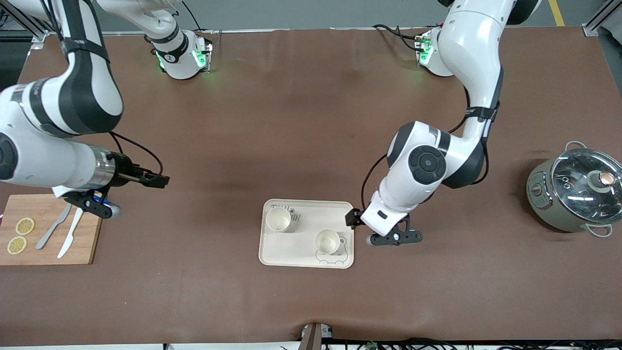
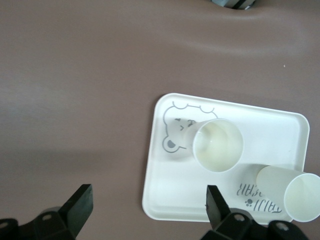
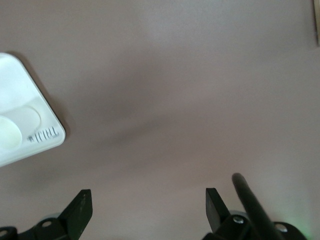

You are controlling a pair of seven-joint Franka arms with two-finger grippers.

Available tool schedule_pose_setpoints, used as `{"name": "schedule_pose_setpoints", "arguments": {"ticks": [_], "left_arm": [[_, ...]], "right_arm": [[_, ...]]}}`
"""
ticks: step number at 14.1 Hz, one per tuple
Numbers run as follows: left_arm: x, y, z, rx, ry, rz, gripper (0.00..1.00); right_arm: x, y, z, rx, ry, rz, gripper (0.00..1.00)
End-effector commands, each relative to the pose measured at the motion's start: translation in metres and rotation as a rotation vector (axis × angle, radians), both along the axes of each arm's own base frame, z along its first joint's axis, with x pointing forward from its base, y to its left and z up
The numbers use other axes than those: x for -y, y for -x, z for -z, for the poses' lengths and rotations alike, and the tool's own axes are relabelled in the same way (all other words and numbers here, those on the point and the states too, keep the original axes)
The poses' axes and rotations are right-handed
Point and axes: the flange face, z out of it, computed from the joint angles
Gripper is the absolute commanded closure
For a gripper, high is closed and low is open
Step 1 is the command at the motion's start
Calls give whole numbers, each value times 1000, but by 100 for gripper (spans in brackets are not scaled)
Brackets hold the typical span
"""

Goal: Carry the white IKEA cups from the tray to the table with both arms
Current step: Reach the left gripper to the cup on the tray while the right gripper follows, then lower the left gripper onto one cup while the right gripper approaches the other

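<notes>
I see both small cream-white handleless cups standing upright on the cream rectangular tray with the bear drawing (image 1: pixel 291 253), which lies on the brown table (image 1: pixel 301 121) near the front camera. One cup (image 1: pixel 278 219) sits in the tray's corner farther from the front camera, toward the right arm's end, beside the printed lettering. The other cup (image 1: pixel 327 241) sits nearer the front camera, toward the left arm's end, partly over the bear's head. The two cups are apart, not touching.

My left gripper (image 1: pixel 353 217) hangs just off the tray's edge at the left arm's end, holding nothing; in the left wrist view its black fingers (image 2: pixel 80 205) are spread wide, with the tray and both cups in sight between and past them. My right gripper (image 1: pixel 156 180) is over bare table, well apart from the tray, its fingers (image 3: pixel 82 207) likewise spread and free of any load.

At the right arm's end lies a wooden cutting board (image 1: pixel 82 243) carrying two lemon slices (image 1: pixel 21 235), a metal knife (image 1: pixel 52 227) and a white knife (image 1: pixel 70 233). At the left arm's end stands a grey pot with a glass lid (image 1: pixel 573 192).
</notes>
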Motion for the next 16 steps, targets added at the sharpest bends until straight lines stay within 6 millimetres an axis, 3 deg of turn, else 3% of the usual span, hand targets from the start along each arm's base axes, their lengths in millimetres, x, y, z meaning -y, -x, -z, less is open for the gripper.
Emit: {"name": "schedule_pose_setpoints", "arguments": {"ticks": [1, 4, 9, 13, 16], "left_arm": [[14, -4, 13, 36, 27, -25, 0], [31, 0, 33, 57, 40, -37, 0], [33, -4, 64, 99, 50, -43, 0], [35, -6, 75, 129, 64, -46, 0], [36, -8, 89, 164, 76, -50, 0]], "right_arm": [[-25, -4, 3, 9, 19, 105, 0], [-46, -5, 13, 10, 39, 153, 0], [-74, -10, 28, 21, 61, 227, 0], [-101, -16, 31, 47, 34, 334, 0], [-126, -18, 51, 42, 24, 402, 0]]}}
